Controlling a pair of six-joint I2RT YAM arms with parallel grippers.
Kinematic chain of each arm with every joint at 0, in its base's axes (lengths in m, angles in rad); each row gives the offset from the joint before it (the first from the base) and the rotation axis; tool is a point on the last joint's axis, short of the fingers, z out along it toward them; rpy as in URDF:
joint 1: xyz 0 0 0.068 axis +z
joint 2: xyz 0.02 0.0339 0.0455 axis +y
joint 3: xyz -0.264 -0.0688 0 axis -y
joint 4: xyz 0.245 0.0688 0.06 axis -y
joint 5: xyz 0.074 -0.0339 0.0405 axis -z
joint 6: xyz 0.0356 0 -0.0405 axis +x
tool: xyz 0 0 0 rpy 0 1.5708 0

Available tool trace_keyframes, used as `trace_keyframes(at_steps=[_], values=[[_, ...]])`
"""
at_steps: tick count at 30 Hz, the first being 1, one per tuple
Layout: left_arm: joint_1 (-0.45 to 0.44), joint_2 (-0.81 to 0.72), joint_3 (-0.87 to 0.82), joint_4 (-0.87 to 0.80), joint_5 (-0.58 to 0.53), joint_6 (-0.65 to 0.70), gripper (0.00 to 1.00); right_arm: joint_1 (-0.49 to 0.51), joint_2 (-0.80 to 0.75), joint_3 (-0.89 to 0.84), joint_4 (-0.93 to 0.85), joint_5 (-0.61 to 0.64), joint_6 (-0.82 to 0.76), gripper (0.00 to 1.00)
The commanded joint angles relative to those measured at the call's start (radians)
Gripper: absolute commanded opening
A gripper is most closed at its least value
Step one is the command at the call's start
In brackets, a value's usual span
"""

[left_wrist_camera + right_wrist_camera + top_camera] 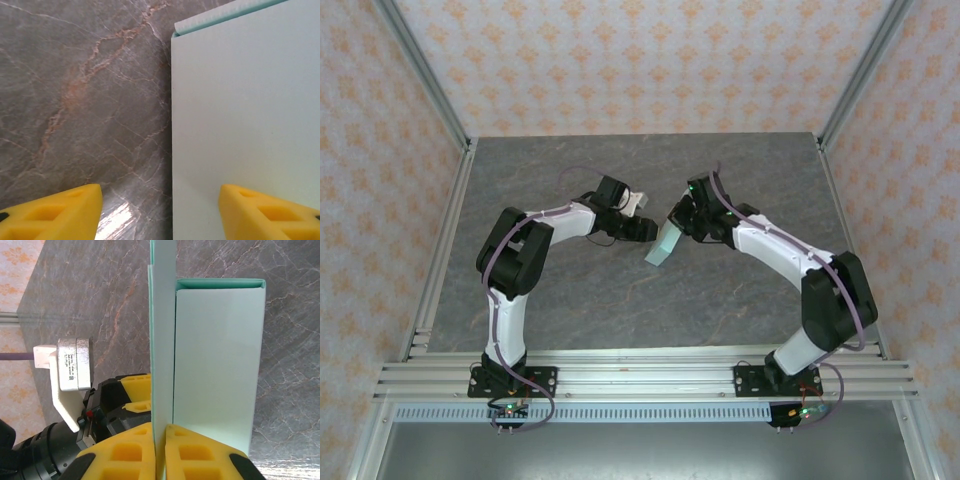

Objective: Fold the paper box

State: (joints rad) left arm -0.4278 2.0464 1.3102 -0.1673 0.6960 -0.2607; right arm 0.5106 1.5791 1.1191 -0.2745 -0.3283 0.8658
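Pinching the paper box (220, 365), the right pincer (161, 435) faces the spread left pincer (160, 205).

paper box (245, 100) cropped rt, left claw (160, 212) cut at btm

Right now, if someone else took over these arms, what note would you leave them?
Right gripper: shut on a thin panel of the paper box, holding it over the middle of the table.
Left gripper: open, astride the box's edge, gripping nothing.
Done: card creased and partly folded.
Left: fold the remaining flaps into a closed box.
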Motion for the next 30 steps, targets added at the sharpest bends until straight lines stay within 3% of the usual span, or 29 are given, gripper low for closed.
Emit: trace_keyframes(at_steps=[1, 6, 11, 19, 30], values=[[-0.016, -0.051, 0.007, -0.055, -0.112, 0.04, 0.64, 0.007, 0.048, 0.041, -0.085, 0.062, -0.036, 0.09], [0.002, -0.145, -0.061, -0.007, -0.232, 0.043, 0.66, 0.008, 0.07, 0.087, -0.128, 0.072, -0.051, 0.09], [0.015, -0.314, -0.235, 0.109, -0.363, 0.049, 0.7, 0.012, 0.09, 0.119, -0.14, 0.077, -0.056, 0.09], [0.015, -0.276, -0.243, 0.123, -0.328, 0.076, 0.69, 0.017, 0.109, 0.152, -0.148, 0.072, -0.061, 0.07], [-0.011, -0.478, -0.472, 0.289, -0.317, 0.261, 0.7, 0.018, 0.111, 0.171, -0.173, 0.081, -0.076, 0.06]])
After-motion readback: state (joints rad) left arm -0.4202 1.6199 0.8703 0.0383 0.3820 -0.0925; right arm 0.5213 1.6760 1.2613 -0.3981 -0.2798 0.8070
